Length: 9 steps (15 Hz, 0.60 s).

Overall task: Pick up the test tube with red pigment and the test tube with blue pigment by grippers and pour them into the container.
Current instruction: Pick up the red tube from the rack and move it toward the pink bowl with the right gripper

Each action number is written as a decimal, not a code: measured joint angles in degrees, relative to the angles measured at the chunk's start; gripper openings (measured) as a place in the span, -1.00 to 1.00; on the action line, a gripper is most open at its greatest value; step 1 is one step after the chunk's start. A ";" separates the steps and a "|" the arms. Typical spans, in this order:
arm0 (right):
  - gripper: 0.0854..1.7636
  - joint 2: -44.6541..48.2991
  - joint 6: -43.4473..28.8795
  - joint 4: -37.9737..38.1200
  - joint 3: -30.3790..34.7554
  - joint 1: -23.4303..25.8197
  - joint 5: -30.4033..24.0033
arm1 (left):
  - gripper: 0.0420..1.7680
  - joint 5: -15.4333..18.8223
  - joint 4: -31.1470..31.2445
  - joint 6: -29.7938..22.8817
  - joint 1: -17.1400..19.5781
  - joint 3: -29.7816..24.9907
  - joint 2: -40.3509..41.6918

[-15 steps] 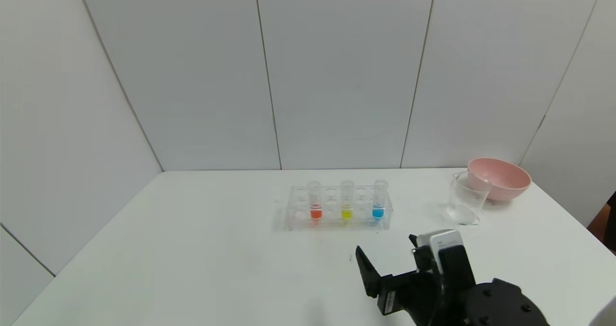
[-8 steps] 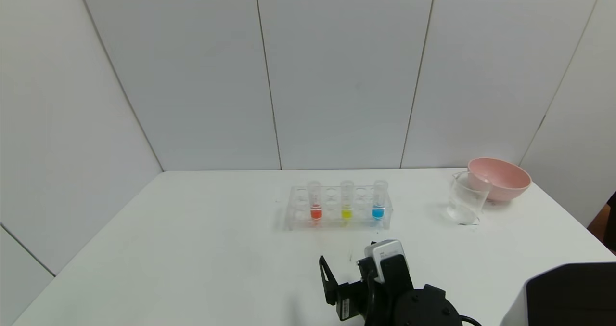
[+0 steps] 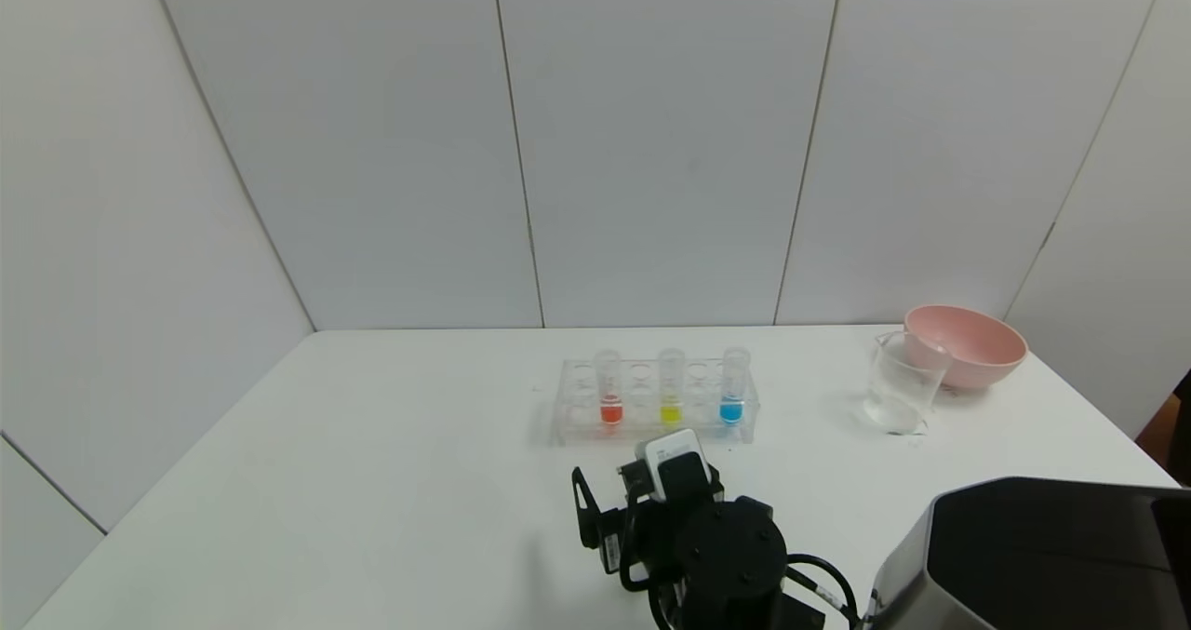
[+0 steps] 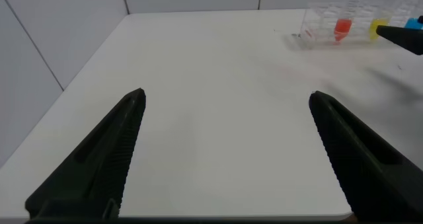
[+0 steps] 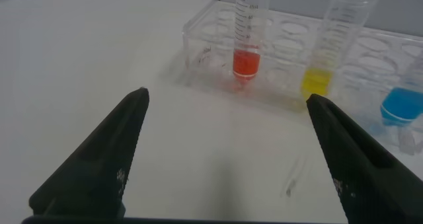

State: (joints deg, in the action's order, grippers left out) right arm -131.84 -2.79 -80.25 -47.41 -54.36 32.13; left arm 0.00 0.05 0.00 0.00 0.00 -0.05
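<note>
**Right gripper hangs open before rack of coloured tubes**

A white bench (image 3: 372,481) carries the whole scene, walled in by pale panels. At its far right corner sits a pink bowl (image 3: 968,343), and just in front of the bowl, touching or nearly so, stands the container (image 3: 901,383), a clear glass beaker. Near the middle of the bench a clear plastic rack (image 3: 656,402) holds three tubes upright: the test tube with red pigment (image 3: 609,388) toward the rack's left end, a yellow tube (image 3: 671,388) in the centre, and the test tube with blue pigment (image 3: 733,386) at the right end. The right gripper (image 5: 228,161) hovers low over the bench just in front of the rack, its two black fingers spread wide and holding nothing, the red tube ahead between them. The left gripper (image 4: 228,151) waits well apart to the left above bare bench, fingers likewise wide apart and empty.
</note>
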 joint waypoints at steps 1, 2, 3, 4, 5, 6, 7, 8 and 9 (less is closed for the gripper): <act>0.94 -0.30 0.00 2.52 -3.08 0.78 -0.61 | 1.00 0.00 0.00 0.00 0.00 0.00 0.00; 0.94 -0.66 0.00 4.79 -5.86 1.57 -1.13 | 1.00 0.00 0.02 0.00 0.00 0.00 0.00; 0.94 -1.10 0.00 6.46 -8.51 2.32 -1.68 | 1.00 0.00 0.05 0.00 0.00 0.00 0.00; 0.94 -1.67 0.06 8.02 -10.97 3.07 -2.26 | 1.00 0.00 0.02 0.00 0.00 0.00 0.00; 0.94 -2.39 0.11 9.50 -13.39 3.89 -2.66 | 1.00 0.00 0.00 0.00 0.00 0.00 0.00; 0.94 -3.22 0.11 10.35 -15.57 4.69 -3.01 | 1.00 0.00 0.02 0.00 0.00 0.00 0.00; 0.94 -4.11 0.15 11.20 -17.71 5.55 -3.58 | 1.00 0.00 0.02 0.00 0.00 0.00 0.00; 0.94 -5.12 0.15 12.07 -19.90 6.44 -4.14 | 1.00 0.00 0.00 0.00 0.00 0.00 0.00; 0.94 -6.00 0.15 12.84 -21.83 7.17 -4.63 | 1.00 0.00 0.00 0.00 0.00 0.00 0.00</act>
State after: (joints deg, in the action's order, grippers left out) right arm -137.84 -2.65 -67.41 -69.24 -47.19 27.50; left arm 0.00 0.05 0.00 0.00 0.00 -0.05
